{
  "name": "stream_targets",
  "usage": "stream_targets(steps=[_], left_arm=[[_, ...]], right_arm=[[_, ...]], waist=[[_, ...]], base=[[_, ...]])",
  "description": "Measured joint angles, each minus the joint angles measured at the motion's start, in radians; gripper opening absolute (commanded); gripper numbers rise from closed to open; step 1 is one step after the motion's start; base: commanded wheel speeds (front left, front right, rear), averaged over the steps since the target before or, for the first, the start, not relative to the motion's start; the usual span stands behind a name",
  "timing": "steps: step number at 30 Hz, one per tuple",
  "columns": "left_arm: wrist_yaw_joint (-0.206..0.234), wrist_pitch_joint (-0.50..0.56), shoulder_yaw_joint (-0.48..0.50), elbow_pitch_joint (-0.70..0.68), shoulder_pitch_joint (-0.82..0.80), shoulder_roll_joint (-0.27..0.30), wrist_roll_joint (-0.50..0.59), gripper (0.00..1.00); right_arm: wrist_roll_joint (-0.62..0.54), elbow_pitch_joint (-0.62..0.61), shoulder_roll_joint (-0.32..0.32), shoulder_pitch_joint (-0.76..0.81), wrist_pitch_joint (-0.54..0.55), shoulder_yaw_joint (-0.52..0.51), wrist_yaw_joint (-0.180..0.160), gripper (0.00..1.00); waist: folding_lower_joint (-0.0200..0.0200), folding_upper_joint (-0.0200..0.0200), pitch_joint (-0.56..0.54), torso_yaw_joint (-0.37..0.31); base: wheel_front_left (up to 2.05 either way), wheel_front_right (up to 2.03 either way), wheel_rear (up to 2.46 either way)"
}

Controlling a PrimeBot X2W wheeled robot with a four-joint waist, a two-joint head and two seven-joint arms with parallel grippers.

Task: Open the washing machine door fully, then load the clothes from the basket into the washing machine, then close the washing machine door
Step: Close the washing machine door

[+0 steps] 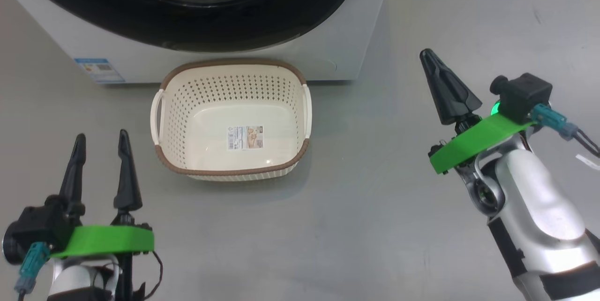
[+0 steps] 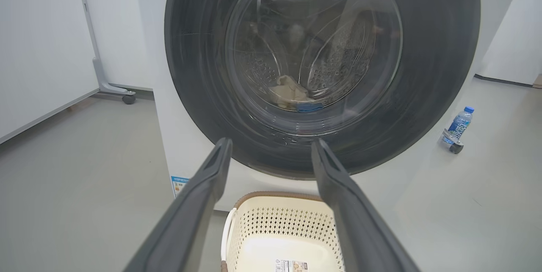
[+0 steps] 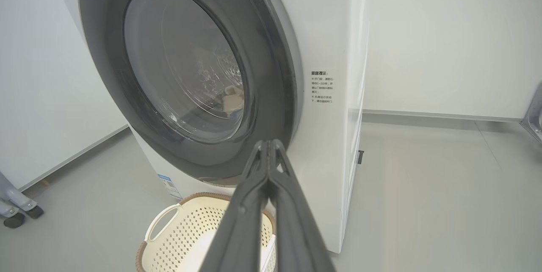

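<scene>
Your task looks done.
Basket (image 1: 225, 90) empty, clothes (image 2: 290, 90) behind the shut door (image 2: 423, 73); left gripper (image 1: 102, 135) spread, right gripper (image 1: 428, 56) pinched together, both holding nothing.

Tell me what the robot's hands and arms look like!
The left gripper and the right gripper each have two long, pointy black fingers on a bright green plate. A black box sits beside it, with a teal plug and thin dark wires. The right arm is shiny silver with black bands.
</scene>
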Motion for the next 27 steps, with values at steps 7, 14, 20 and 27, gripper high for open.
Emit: stream_targets(steps=[7,14,20,27], left_arm=[[0.001,0.000,0.037,-0.001,0.074,-0.002,0.000,1.00],[0.001,0.000,0.059,-0.007,0.098,-0.005,-0.001,1.00],[0.002,0.000,0.075,-0.015,0.148,-0.011,-0.001,1.00],[0.009,0.000,0.081,-0.030,0.170,-0.018,0.002,1.00]], right_arm=[[-0.002,-0.026,0.013,0.078,0.000,-0.010,0.000,0.00],[-0.026,-0.032,0.017,0.125,0.000,-0.035,0.000,0.80],[-0.042,-0.048,0.030,0.174,0.000,-0.058,0.000,1.00],[-0.065,-0.082,0.033,0.243,0.000,-0.110,0.000,1.00]], waist=[[0.0000,0.0000,-0.072,-0.052],[0.0000,0.0000,-0.114,-0.085],[0.0000,0.0000,-0.148,-0.103],[0.0000,0.0000,-0.171,-0.113]], base=[[0.00,0.00,0.00],[0.00,0.00,0.00],[0.00,0.00,0.00],[0.00,0.00,0.00]])
